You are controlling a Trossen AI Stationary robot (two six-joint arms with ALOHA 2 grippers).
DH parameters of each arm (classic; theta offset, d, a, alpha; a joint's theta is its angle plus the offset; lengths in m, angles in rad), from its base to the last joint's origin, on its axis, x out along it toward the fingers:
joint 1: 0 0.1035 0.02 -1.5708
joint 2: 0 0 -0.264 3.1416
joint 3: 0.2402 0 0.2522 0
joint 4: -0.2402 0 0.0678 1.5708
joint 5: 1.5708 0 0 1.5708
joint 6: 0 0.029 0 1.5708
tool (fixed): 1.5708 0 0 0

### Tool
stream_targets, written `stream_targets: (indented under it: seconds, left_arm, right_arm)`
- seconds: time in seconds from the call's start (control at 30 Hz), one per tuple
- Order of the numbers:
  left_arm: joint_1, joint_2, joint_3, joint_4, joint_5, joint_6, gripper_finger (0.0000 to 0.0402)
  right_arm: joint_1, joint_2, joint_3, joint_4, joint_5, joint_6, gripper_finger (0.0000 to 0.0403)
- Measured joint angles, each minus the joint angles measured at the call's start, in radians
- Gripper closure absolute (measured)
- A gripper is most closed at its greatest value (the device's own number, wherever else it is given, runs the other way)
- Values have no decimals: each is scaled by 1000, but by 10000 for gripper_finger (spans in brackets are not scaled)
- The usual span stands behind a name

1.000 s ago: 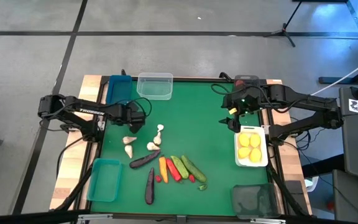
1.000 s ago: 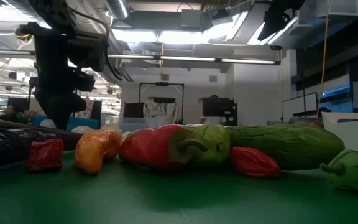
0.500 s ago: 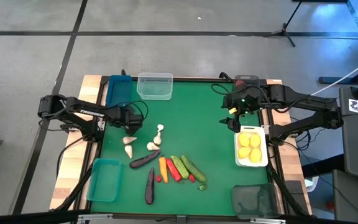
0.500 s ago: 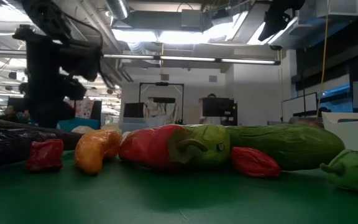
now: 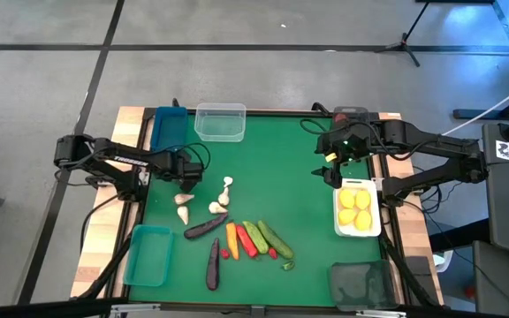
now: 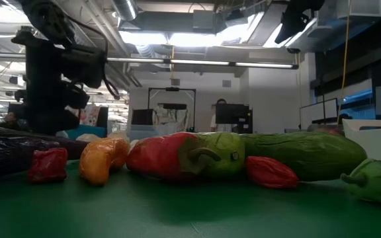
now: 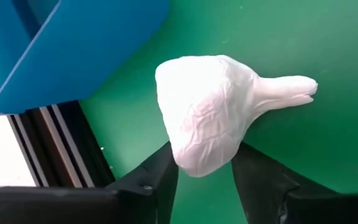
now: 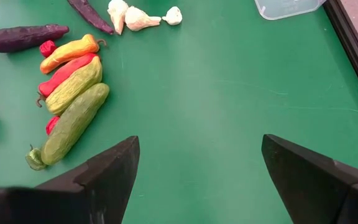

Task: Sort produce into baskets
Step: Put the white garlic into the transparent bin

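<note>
Change since earlier, high view: left gripper [image 5: 186, 182] drawn back from the clear basket's [image 5: 220, 121] side toward the garlic cluster, now lower over the mat; right gripper [image 5: 331, 170] unmoved.
High view, target: white garlic [image 5: 186, 187] directly beneath the left fingertips, first of the loose garlic pieces; the others lie just beyond it, away from the left arm.
High view, nearer arm: left, by far; right gripper well apart across the green mat [image 5: 281, 177], beside the white basket [image 5: 359, 231] with its lemons [image 5: 356, 209].
High view, destinations: blue basket [image 5: 168, 125] close behind the left gripper, clear basket a little further on; teal basket [image 5: 148, 254] off to its side, toward the table's near edge.
Low view, left arm: dark wrist block hanging low behind the row of peppers [image 6: 161, 157], carrot [image 6: 102, 158] and cucumber [image 6: 303, 154]; garlic itself hidden there.
Left wrist view, grip: fingers [image 7: 159, 175] on either flank of the bulb's fat end, partway through clenching; contact likely, firm hold not certain.
Left wrist view, axis: long axis running from the rounded bulb between the fingers out to a narrow stem tip pointing to the right, roughly along the closing line.
Left wrist view, look: crinkled white skin, plump body, slim tapered neck, lying flat on the mat beside the blue basket's wall.
Right wrist view, state: fingers [image 8: 102, 172] spread wide, nothing between them; produce row and garlic far ahead.
</note>
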Motion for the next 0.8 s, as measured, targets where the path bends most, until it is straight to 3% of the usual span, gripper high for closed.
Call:
stream_targets:
  seconds: [0.33,0.67,0.8]
  left_arm:
    - [-4,0,5,50,0,-1,316]
    - [-80,0,141,53,-3,19,313]
    - [-92,0,215,103,-57,86,315]
  right_arm:
    - [0,0,0,1,0,0,68]
    - [0,0,0,1,0,-1,68]
    - [0,0,0,6,0,-3,68]
